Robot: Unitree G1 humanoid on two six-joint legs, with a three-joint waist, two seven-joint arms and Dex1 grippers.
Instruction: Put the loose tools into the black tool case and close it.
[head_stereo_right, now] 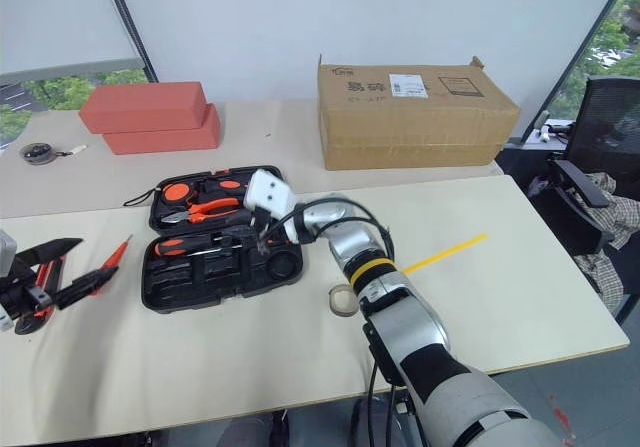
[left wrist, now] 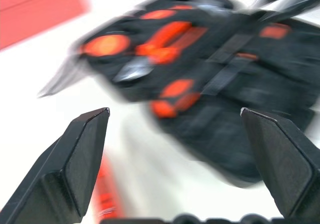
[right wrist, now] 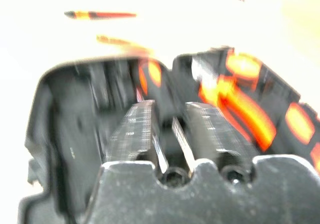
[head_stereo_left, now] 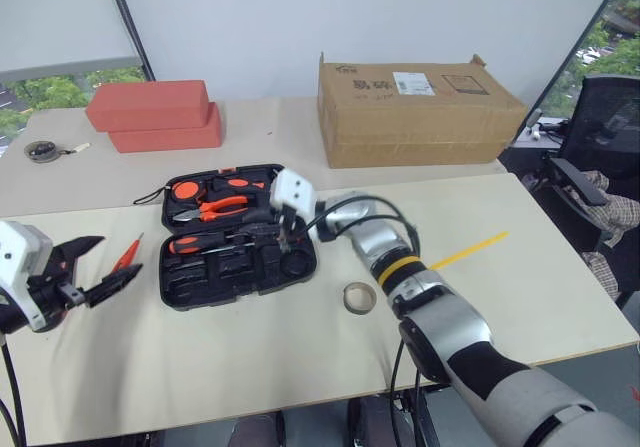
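Black tool case [head_stereo_left: 235, 237] lies open, tools seated. Right gripper [head_stereo_left: 287, 229] over it — fingers a narrow gap, seemingly empty. Left gripper [head_stereo_left: 95, 269] spread wide beside orange screwdriver [head_stereo_left: 127, 254].

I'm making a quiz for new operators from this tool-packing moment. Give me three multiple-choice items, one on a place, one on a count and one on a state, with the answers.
1. Where does the roll of tape lie?
A. on the table, right of the black tool case
B. inside the case
C. on the cardboard box

2. How many red bricks are stacked at the back?
A. one
B. two
C. four

3. How does the tool case stand?
A. shut and latched
B. open, lid laid flat
C. upside down

Answers:
1 A: the roll sits on bare tabletop beside the case's right edge.
2 B: one brick lies on another.
3 B: both halves show their recesses, with pliers in the far half.
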